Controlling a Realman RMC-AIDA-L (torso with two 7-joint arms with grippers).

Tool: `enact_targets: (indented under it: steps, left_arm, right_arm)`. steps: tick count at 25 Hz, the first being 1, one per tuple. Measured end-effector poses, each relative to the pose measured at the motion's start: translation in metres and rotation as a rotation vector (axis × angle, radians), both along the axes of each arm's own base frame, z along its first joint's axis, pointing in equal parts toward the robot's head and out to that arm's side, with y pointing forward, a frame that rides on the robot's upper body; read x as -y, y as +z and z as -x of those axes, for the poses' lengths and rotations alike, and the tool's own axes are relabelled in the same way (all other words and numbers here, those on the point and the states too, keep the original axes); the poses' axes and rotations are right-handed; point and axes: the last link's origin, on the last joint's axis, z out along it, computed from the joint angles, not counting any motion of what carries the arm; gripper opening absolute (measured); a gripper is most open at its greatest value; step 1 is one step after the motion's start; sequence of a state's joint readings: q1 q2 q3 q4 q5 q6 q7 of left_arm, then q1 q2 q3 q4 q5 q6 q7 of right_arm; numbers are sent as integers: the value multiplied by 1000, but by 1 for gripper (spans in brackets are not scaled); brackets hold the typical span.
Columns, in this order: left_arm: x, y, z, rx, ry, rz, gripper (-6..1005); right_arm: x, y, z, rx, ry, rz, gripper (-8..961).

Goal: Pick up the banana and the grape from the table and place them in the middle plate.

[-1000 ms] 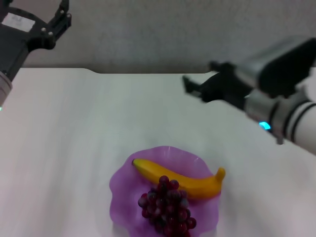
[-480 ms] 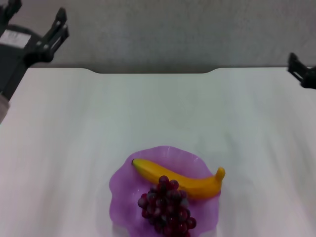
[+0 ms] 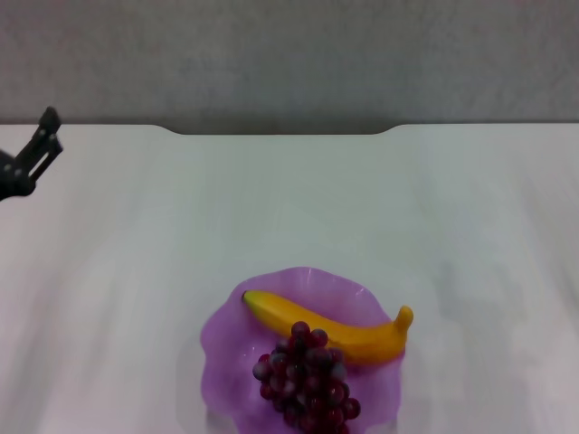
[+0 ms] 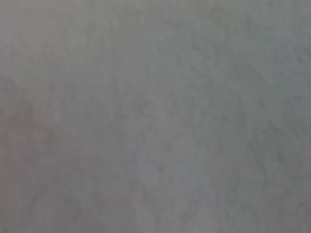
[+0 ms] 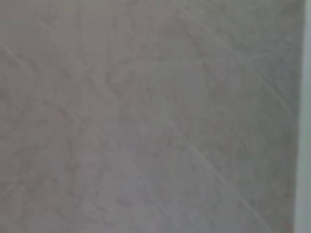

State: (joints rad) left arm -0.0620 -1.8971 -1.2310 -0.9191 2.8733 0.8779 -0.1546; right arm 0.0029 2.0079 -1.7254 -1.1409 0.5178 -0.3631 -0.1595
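The purple scalloped plate [image 3: 226,339] sits on the white table [image 3: 289,208] at the near middle in the head view. The yellow banana [image 3: 330,327] lies across the plate, its stem end at the right rim. The dark red grape bunch [image 3: 306,378] lies in the plate just in front of the banana, touching it. Only one finger of my left gripper [image 3: 27,161] shows at the far left edge, well away from the plate and empty. My right gripper is out of view. Both wrist views show only a plain grey surface.
A grey wall [image 3: 289,54] rises behind the table's far edge, which has a shallow notch [image 3: 280,132] in the middle. White tabletop surrounds the plate on the left, right and far sides.
Both arms have drawn back outward: the right gripper has left the view on the right, and the left gripper has dropped to the left edge. Banana and grapes have stayed in the plate.
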Motion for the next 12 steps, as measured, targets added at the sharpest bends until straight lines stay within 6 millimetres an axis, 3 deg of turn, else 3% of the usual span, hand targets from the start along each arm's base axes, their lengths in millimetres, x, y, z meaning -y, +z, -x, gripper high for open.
enact_targets:
  steps: [6, 12]
  left_arm:
    - [0, 2, 30, -11, 60, 3, 862]
    - [-5, 5, 29, 1, 52, 5, 863]
  right_arm:
    - [7, -4, -2, 14, 34, -31, 793]
    - [10, -8, 4, 25, 68, -38, 793]
